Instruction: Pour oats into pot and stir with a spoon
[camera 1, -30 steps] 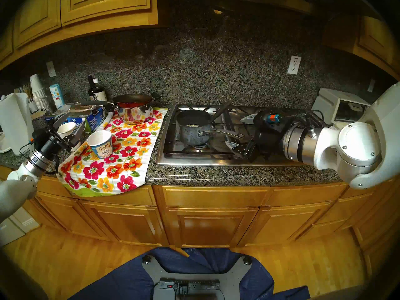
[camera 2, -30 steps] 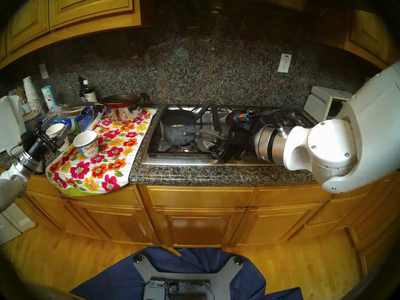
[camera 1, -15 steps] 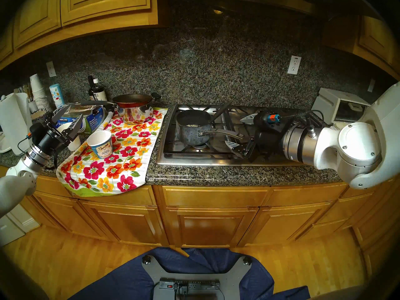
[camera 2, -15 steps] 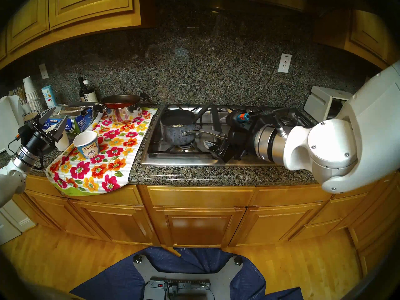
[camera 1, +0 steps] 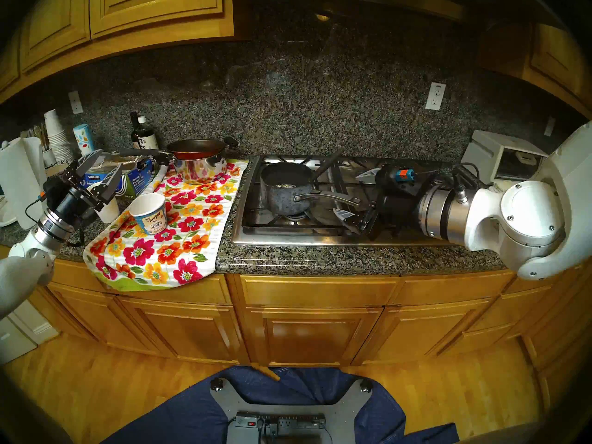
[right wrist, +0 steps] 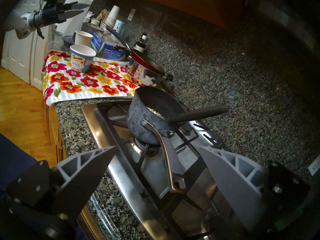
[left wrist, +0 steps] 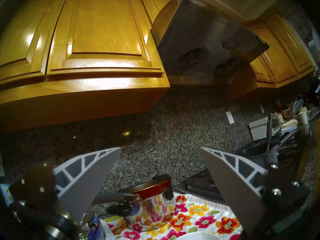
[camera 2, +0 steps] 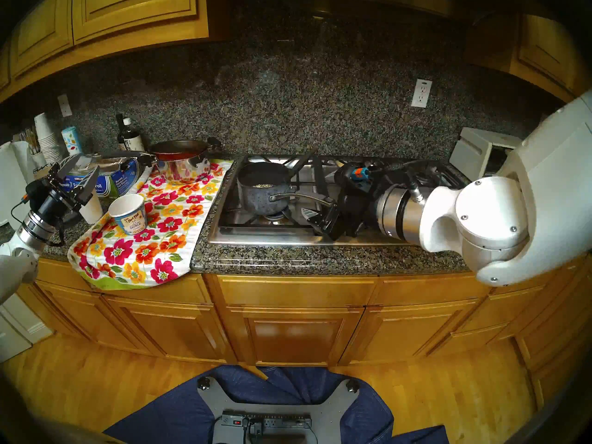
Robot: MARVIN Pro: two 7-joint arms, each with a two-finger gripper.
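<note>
The speckled blue-grey saucepan [camera 1: 283, 190] stands on the front left burner, with pale oats [camera 1: 285, 185] in its bottom. The black spoon [camera 1: 330, 163] leans in it, handle pointing back right; it also shows in the right wrist view [right wrist: 199, 114]. The Bob's Red Mill oatmeal cup [camera 1: 150, 213] stands upright on the floral towel [camera 1: 179, 241], its inside showing white. My right gripper [camera 1: 352, 195] is open, its fingers on either side of the tip of the saucepan's curved handle [right wrist: 170, 158] and apart from it. My left gripper [camera 1: 97, 172] is open and empty, raised above a plain white paper cup [camera 1: 109, 209].
A shiny steel pot [camera 1: 198, 164] with a reddish inside stands at the towel's back. A foil box [camera 1: 134, 180], bottles [camera 1: 144, 134], stacked cups [camera 1: 56, 135] and a paper towel roll [camera 1: 19, 177] crowd the back left. A white appliance [camera 1: 499, 158] stands right of the stove [camera 1: 320, 235].
My left gripper has lifted up and back from around the plain white cup, which stays on the counter. The right arm, saucepan and spoon have not moved.
</note>
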